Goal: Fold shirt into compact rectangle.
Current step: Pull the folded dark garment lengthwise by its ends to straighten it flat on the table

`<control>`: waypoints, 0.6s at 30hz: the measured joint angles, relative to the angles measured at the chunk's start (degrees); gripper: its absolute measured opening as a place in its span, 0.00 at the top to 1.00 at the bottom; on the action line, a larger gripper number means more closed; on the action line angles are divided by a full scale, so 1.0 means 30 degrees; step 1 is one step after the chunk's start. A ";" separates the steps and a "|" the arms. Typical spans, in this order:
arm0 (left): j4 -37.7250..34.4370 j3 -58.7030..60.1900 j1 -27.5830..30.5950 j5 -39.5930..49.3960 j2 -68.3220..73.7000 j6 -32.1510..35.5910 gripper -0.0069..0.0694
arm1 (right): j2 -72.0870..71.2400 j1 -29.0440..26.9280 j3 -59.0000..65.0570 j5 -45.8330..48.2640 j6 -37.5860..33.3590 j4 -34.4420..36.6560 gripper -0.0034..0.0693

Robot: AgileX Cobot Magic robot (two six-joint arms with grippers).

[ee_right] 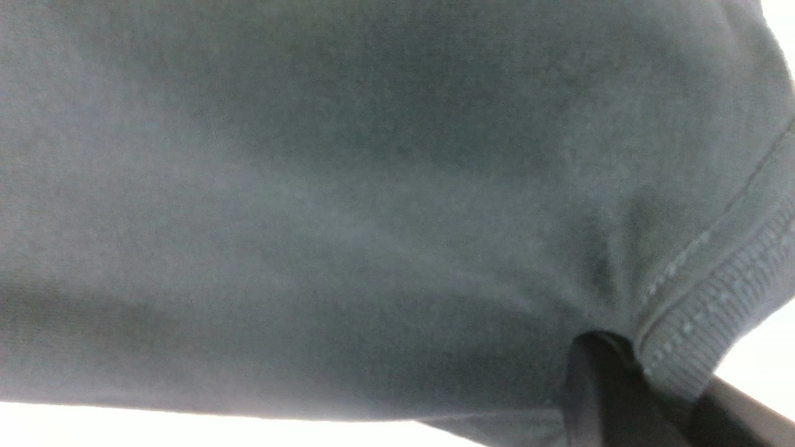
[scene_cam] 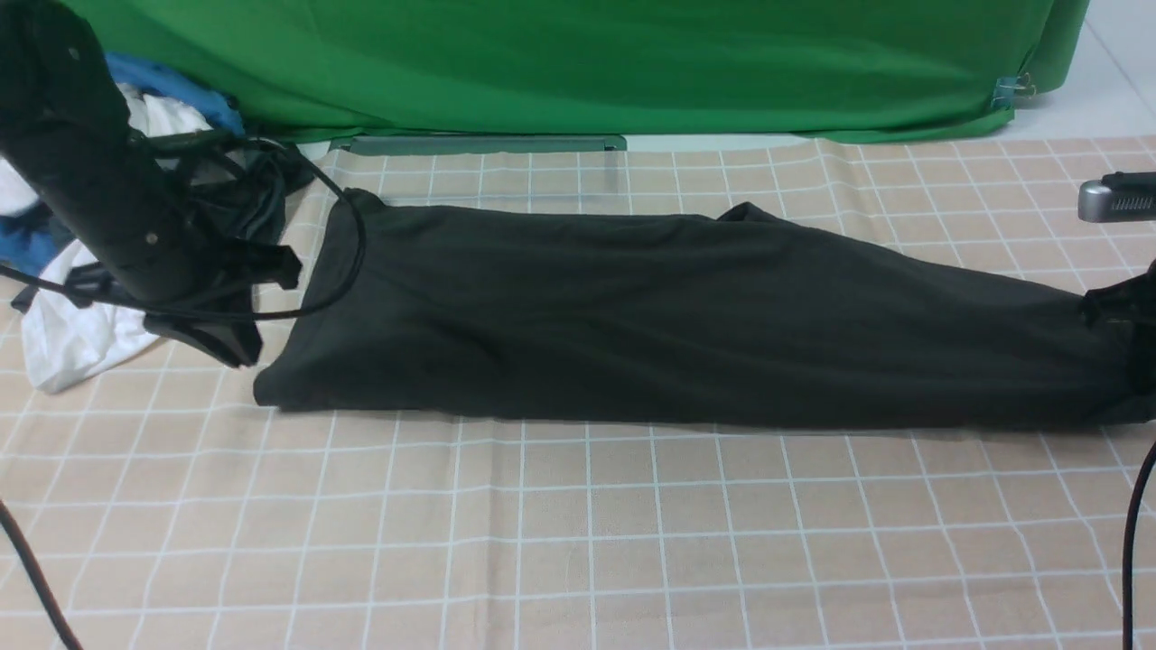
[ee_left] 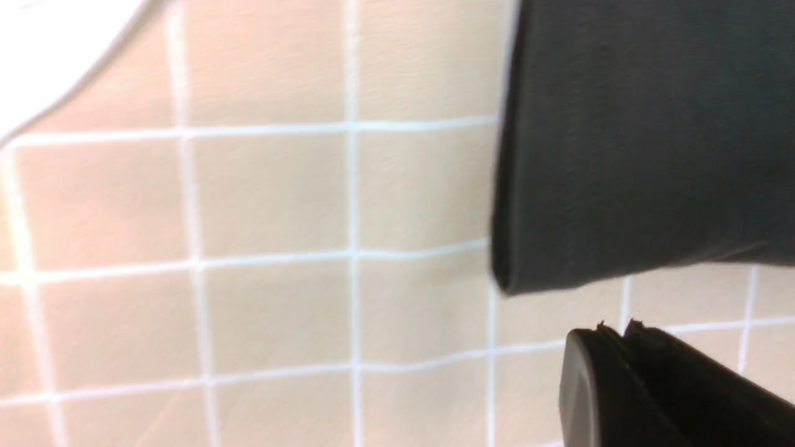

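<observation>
On the beige checked tablecloth (scene_cam: 578,542) the large black cotton T-shirt (scene_cam: 632,334) lies folded lengthwise into one long strip. By my reckoning the crosswise folds into a compact rectangle are not yet done. The right gripper (ee_right: 658,397) is pinched on its ribbed collar end. The left gripper (ee_left: 612,338), closed and empty, hangs just beside the opposite corner.

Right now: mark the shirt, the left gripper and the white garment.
shirt (scene_cam: 686,316), front view, middle of the folded body.
left gripper (ee_left: 616,329), left wrist view, where the closed fingertips meet.
white garment (scene_cam: 68,348), front view, its lower fold.
</observation>
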 joint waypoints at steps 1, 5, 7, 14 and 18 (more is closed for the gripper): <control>-0.0025 0.0143 -0.0083 -0.0324 0.0000 0.0119 0.79 | 0.0000 0.0017 0.0000 0.0000 0.0000 -0.0014 0.87; -0.0083 0.0654 -0.0224 -0.1689 0.0000 0.0244 0.53 | 0.0000 0.0015 0.0000 0.0017 0.0000 0.0095 0.87; -0.0065 0.0956 -0.0224 -0.2376 0.0110 0.0259 0.34 | 0.0000 0.0015 0.0000 0.0017 0.0000 0.0136 0.87; -0.0811 0.1086 -0.0224 -0.2926 0.1564 0.1256 0.07 | 0.0000 0.0015 0.0000 0.0050 0.0014 0.0192 0.87; -0.1143 0.1086 -0.0224 -0.2343 0.2497 0.1979 0.20 | -0.0015 0.0015 0.0000 0.0056 -0.0005 0.0200 0.87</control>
